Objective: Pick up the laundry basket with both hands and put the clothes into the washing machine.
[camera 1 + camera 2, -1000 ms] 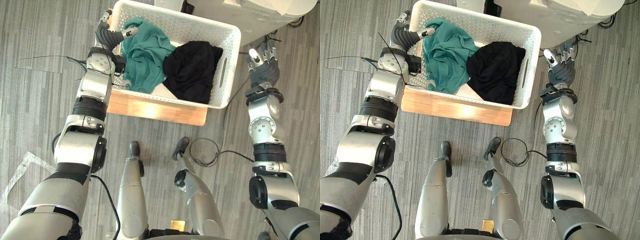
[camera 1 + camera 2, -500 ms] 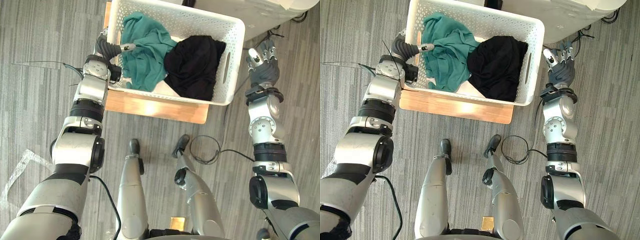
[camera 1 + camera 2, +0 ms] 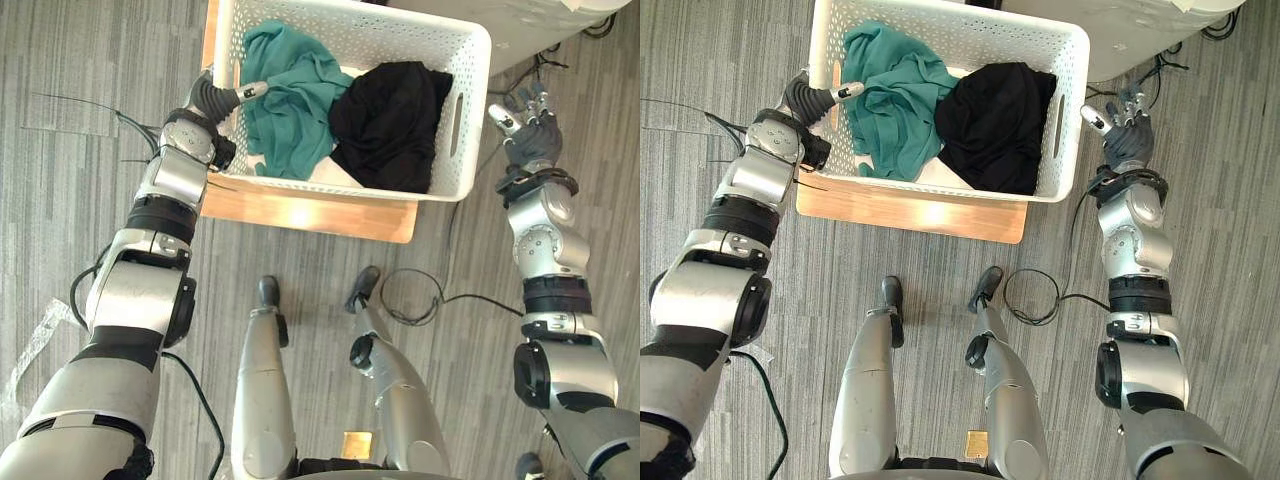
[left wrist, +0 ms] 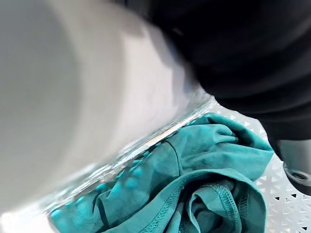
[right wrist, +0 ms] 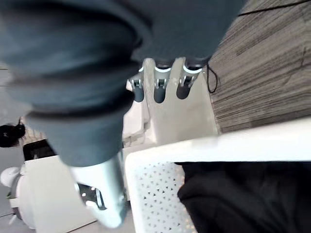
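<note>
The white perforated laundry basket (image 3: 470,110) stands on a low wooden board (image 3: 310,212). Inside lie a teal garment (image 3: 290,100) on the left and a black garment (image 3: 390,125) on the right. My left hand (image 3: 205,100) is pressed to the basket's left wall, and its thumb reaches over the rim onto the teal garment (image 4: 194,194). My right hand (image 3: 530,135) hovers open just off the basket's right end, beside the handle slot, without touching. Its straight fingers (image 5: 158,85) point past the basket's rim (image 5: 218,145).
A white washing machine (image 3: 520,25) stands just beyond the basket's far right corner. Grey plank floor lies all around the board, and a clear plastic sheet (image 3: 35,335) lies on it at the lower left.
The basket has turned squarer to the board. My left hand has slid nearer along its left wall. The right hand is slightly closer to the right end. The view shifted a little.
</note>
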`<state>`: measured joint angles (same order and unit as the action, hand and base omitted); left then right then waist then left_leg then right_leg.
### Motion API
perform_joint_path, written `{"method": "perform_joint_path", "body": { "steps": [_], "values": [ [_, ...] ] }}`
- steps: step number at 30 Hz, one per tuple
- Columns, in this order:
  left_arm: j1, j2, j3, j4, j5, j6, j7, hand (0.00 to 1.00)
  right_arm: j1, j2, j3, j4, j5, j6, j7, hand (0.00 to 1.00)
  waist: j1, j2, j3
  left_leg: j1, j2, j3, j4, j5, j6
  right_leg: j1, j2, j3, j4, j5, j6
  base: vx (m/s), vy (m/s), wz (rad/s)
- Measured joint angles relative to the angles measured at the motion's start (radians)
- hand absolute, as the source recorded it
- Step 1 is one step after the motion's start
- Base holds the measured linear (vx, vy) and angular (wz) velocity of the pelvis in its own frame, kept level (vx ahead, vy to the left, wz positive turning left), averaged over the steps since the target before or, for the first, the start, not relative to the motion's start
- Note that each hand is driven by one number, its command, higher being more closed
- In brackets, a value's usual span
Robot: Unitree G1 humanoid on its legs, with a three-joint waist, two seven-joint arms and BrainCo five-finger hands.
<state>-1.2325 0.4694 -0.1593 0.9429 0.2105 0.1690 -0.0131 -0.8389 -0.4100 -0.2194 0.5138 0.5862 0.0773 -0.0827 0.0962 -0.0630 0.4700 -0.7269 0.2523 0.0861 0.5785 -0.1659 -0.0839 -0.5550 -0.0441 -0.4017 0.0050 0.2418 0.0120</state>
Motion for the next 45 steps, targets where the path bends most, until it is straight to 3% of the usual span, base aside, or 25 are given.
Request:
{"method": "perform_joint_path", "body": {
  "steps": [6, 12, 21, 22, 23, 28, 35, 39, 42, 45],
  "values": [
    [-0.015, -0.005, 0.0, 0.022, -0.007, -0.005, 0.002, 0.0, -0.11, -0.002, 0.028, 0.204, -0.013, 0.034, 0.03, 0.0, -0.001, 0.001, 0.0, -0.004, 0.0, -0.001, 0.001, 0.0, 0.0, -0.001, 0.001, -0.002, -0.004, 0.003, -0.001, 0.0, 0.0, 0.0],
    [-0.053, -0.015, 0.0, 0.05, -0.043, -0.009, 0.003, 0.0, -0.25, -0.017, 0.146, 0.386, -0.06, 0.064, 0.084, 0.0, -0.003, 0.001, 0.0, -0.023, 0.0, -0.006, 0.012, 0.001, 0.0, -0.008, 0.003, -0.007, -0.009, 0.011, -0.002, 0.0, 0.0, 0.0],
    [-0.074, -0.008, 0.0, 0.089, -0.053, -0.02, 0.016, 0.0, -0.341, -0.034, 0.274, 0.505, -0.087, 0.073, 0.088, 0.0, -0.005, 0.001, -0.001, -0.028, 0.008, -0.006, 0.014, 0.003, -0.003, -0.011, 0.01, -0.007, -0.016, 0.006, 0.008, 0.0, 0.0, -0.02],
    [-0.074, -0.001, 0.0, 0.089, -0.053, -0.02, 0.016, 1.0, -0.349, -0.033, 0.281, 0.51, -0.095, 0.075, 0.09, 0.0, -0.007, 0.001, -0.001, -0.03, 0.009, -0.006, 0.013, 0.004, -0.005, -0.011, 0.012, -0.008, -0.02, 0.006, 0.008, 0.0, 0.0, 0.0],
    [-0.074, 0.002, -0.002, 0.088, -0.053, -0.021, 0.016, 1.0, -0.357, -0.033, 0.288, 0.516, -0.11, 0.077, 0.092, 1.0, -0.008, 0.001, -0.001, -0.031, 0.01, -0.006, 0.013, 0.005, -0.005, -0.011, 0.013, -0.008, -0.023, 0.006, 0.008, 0.0, 0.0, 0.0],
    [-0.081, 0.008, -0.036, 0.088, -0.053, -0.021, 0.034, 1.0, -0.375, -0.033, 0.298, 0.525, -0.23, 0.085, 0.101, 1.0, -0.009, 0.001, -0.001, -0.035, 0.009, -0.008, 0.012, 0.005, -0.006, -0.011, 0.014, -0.012, -0.027, 0.007, 0.007, 0.0, 0.003, 0.01],
    [-0.046, -0.001, -0.041, 0.004, -0.051, -0.019, 0.143, 1.0, -0.339, -0.007, 0.202, 0.436, -0.282, 0.086, -0.019, 1.0, -0.009, 0.001, -0.001, -0.038, 0.002, -0.011, -0.005, 0.014, -0.011, -0.011, 0.012, -0.022, -0.041, 0.021, -0.011, 0.01, 0.014, 0.04],
    [0.161, 0.002, 0.021, -0.294, -0.05, 0.002, 0.204, 1.0, -0.141, 0.02, 0.132, 0.101, -0.285, 0.093, -0.099, 1.0, 0.0, 0.001, -0.001, -0.012, -0.009, -0.002, -0.042, 0.025, -0.018, -0.008, 0.007, -0.025, -0.05, 0.03, -0.024, 0.05, 0.009, 0.01],
    [0.369, -0.071, 0.133, -0.52, -0.044, 0.009, 0.243, 1.0, 0.038, 0.067, 0.083, -0.218, -0.379, 0.109, -0.156, 1.0, 0.005, 0.001, 0.0, 0.054, -0.014, 0.017, -0.082, 0.026, -0.018, 0.028, 0.0, -0.008, -0.048, 0.03, -0.024, 0.1, 0.053, -0.05],
    [0.531, -0.162, 0.18, -0.713, -0.162, -0.005, 0.258, 1.0, 0.181, 0.081, 0.024, -0.482, -0.491, 0.128, -0.171, 1.0, 0.007, 0.002, 0.0, 0.129, -0.031, 0.027, -0.129, 0.029, -0.017, 0.075, -0.014, -0.009, -0.043, 0.02, -0.034, 0.09, 0.079, 0.08]
  ]
}}
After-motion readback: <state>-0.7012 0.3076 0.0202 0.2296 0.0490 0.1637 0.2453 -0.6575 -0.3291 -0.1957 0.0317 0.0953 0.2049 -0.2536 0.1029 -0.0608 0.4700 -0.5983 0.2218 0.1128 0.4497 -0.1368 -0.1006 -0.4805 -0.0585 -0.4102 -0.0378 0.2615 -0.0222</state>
